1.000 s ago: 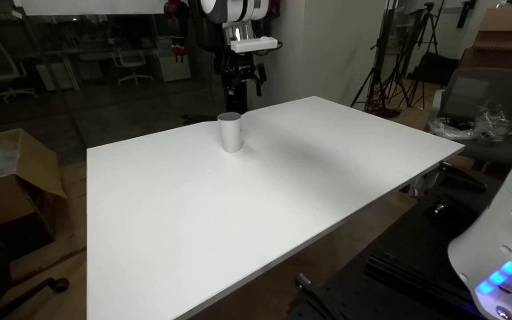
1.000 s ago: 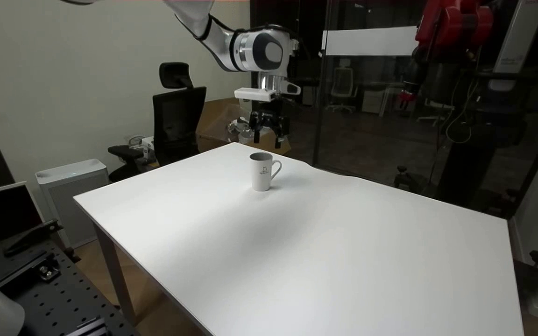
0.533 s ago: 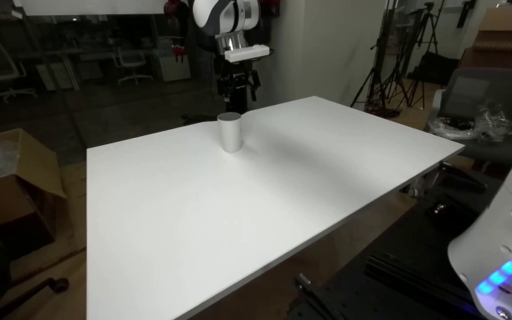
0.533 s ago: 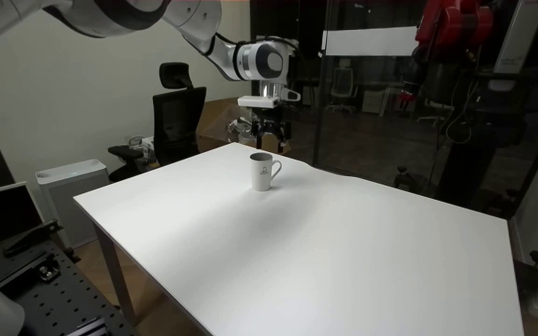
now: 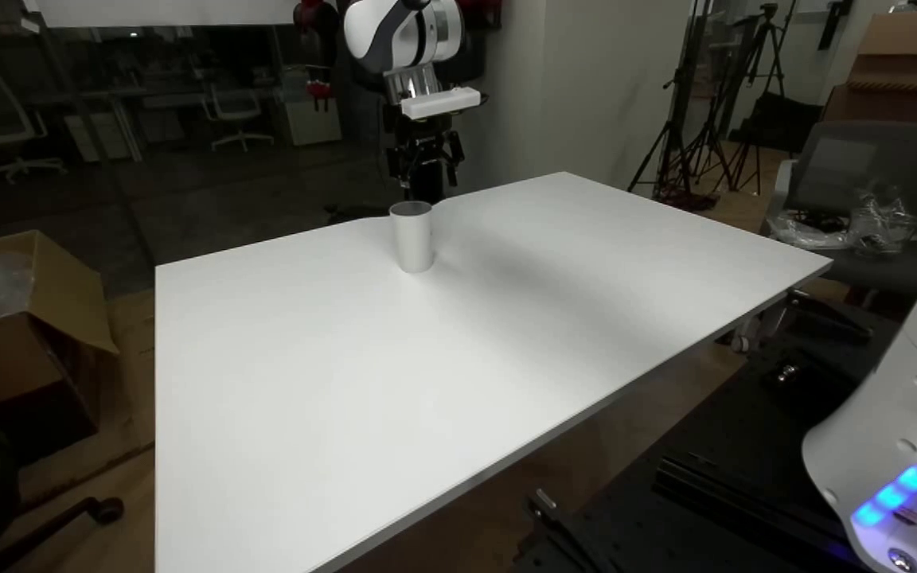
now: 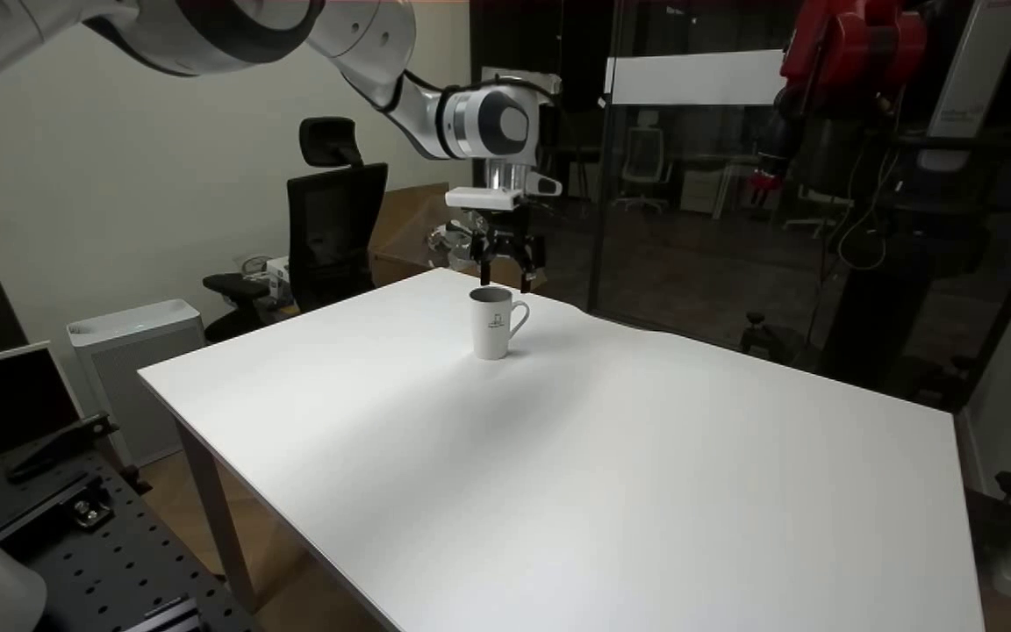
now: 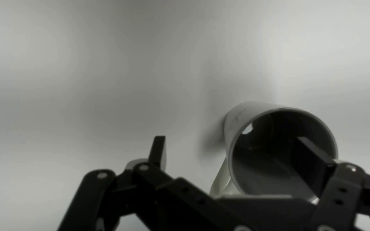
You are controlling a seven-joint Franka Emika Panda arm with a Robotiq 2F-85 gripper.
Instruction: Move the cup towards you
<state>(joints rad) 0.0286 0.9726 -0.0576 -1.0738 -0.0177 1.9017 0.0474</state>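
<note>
The cup is a white mug with a grey inside, a small dark print and a handle. It stands upright near the far edge of the white table (image 5: 442, 382) in both exterior views (image 5: 412, 243) (image 6: 490, 332). Its handle (image 6: 520, 318) points right in an exterior view. My gripper (image 5: 429, 185) is open, points down and is empty. In an exterior view the gripper (image 6: 505, 281) hangs at about the rim's height or just above it. In the wrist view one finger of the gripper (image 7: 231, 144) overlaps the cup's mouth (image 7: 265, 166); the other is left of the handle (image 7: 219, 179).
A black office chair (image 6: 334, 233) stands behind the table's far left in an exterior view. A cardboard box (image 5: 68, 294) is on the floor beside the table. A red robot arm (image 6: 856, 44) is in the background. A black mounting plate (image 6: 111, 562) lies by my base.
My gripper has moved down towards the cup's rim, mostly in the first half second. In an exterior view it also shifted slightly left. The cup has not moved.
</note>
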